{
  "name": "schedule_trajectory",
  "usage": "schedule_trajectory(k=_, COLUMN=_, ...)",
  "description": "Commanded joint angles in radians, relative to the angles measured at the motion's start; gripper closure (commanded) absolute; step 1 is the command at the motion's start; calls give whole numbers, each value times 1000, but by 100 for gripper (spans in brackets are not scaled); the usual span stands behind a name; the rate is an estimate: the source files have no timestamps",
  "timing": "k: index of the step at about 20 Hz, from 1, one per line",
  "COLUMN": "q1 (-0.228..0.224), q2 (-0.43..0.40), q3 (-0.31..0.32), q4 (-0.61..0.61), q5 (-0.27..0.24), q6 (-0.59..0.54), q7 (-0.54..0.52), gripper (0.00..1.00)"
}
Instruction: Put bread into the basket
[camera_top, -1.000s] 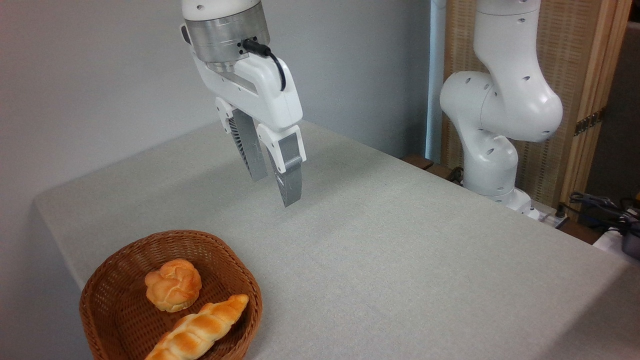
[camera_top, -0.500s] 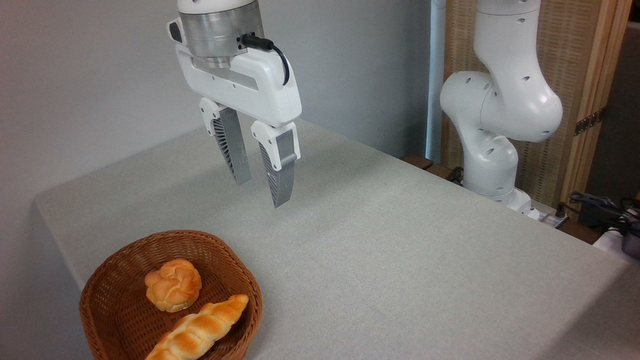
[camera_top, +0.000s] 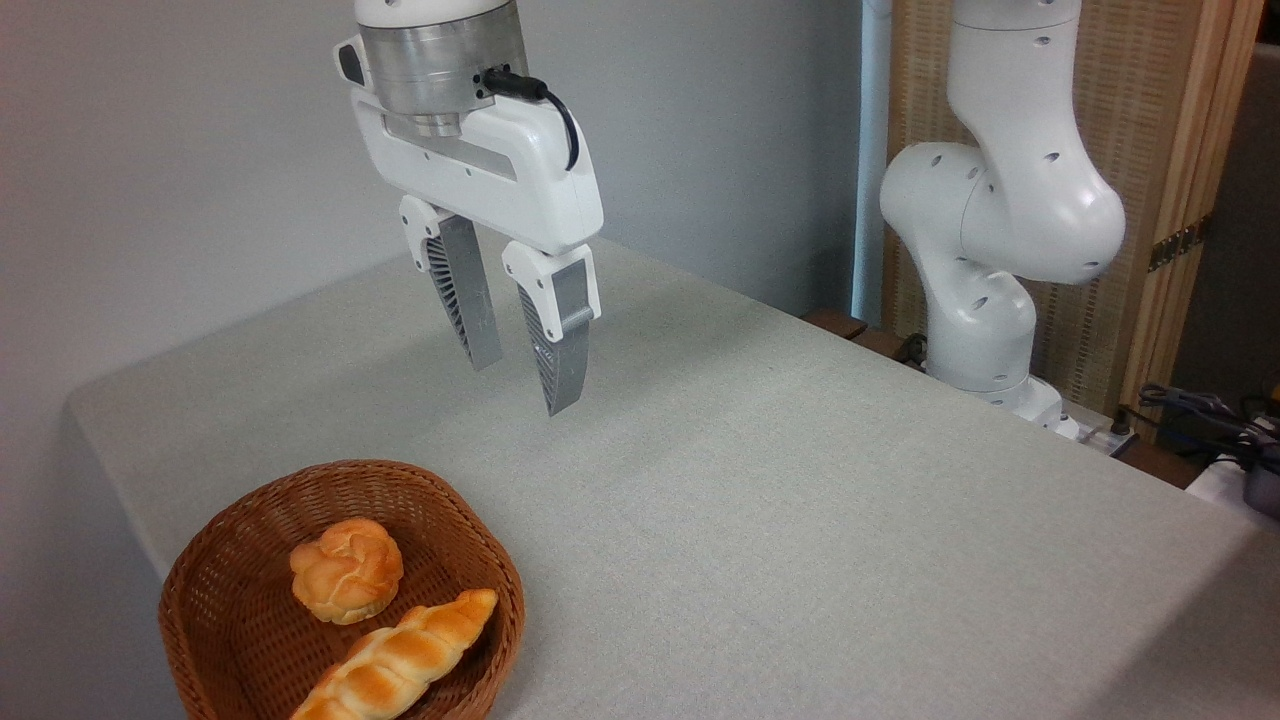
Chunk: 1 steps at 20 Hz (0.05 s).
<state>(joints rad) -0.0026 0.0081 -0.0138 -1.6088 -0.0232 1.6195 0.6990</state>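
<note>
At the lower left of the table (camera_top: 800, 520), near its front corner, sits the basket (camera_top: 250, 520), round, shallow and woven of brown wicker. Inside it lies the bread (camera_top: 400, 655), a long braided golden-orange loaf, set on a slant with one pointed end resting up near the basket's right rim and the other running off the bottom edge of the view. Just beside it, toward the back of the basket, sits a small round knotted bun (camera_top: 346, 570), close to the loaf, though contact between them cannot be made out.

The gripper (camera_top: 522, 382) hangs in the air well above the tabletop, up and to the right of the basket and well apart from the bread. Its two grey ribbed fingers (camera_top: 560, 350) point downward with a clear gap between them, and nothing is held there. A black cable (camera_top: 555, 115) loops off the wrist housing. The arm's white base column (camera_top: 985, 290) stands at the far right edge of the table, before a wooden slatted screen (camera_top: 1150, 200).
</note>
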Motion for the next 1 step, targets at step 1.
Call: schedule_trajectory(k=1, q1=-13, q2=-20, q3=18, q4=-19, q5=-14, q6=16, q7=5, gripper=0)
